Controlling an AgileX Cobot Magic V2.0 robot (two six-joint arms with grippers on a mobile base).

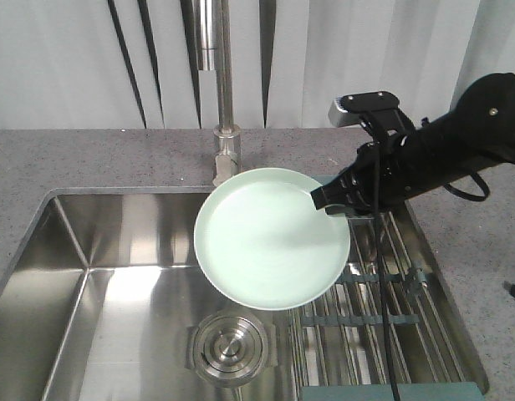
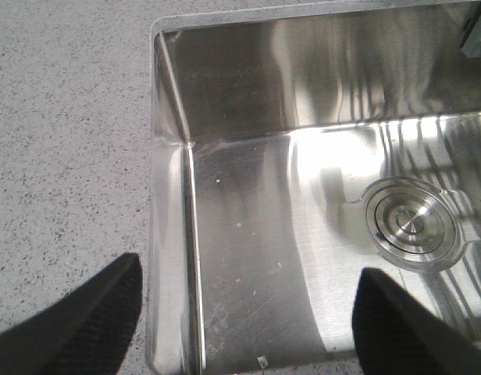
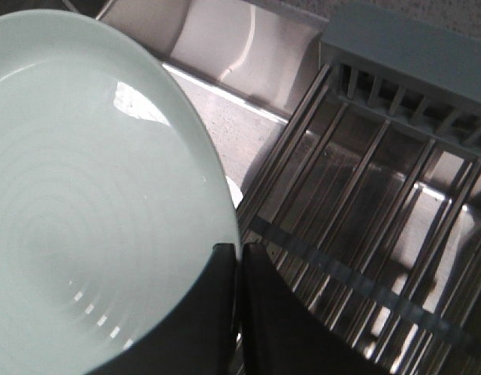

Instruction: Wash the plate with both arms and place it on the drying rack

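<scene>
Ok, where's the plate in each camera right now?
Front view: the plate sits centre frame over the sink, rim pinched by the right pincer.
Left wrist: not in it.
Right wrist: the plate fills the left half.
Shared landmark: the sink shows in all three; the drying rack links front and right wrist.

Bright, even light from above. Hard glare on the sink [image 2: 248,234] floor ahead of the left fingers [image 2: 76,328], which are blurred and dark. Small window-like highlight on the plate [image 3: 84,203] above the right fingers [image 3: 209,312]. Front view slightly soft.
</scene>
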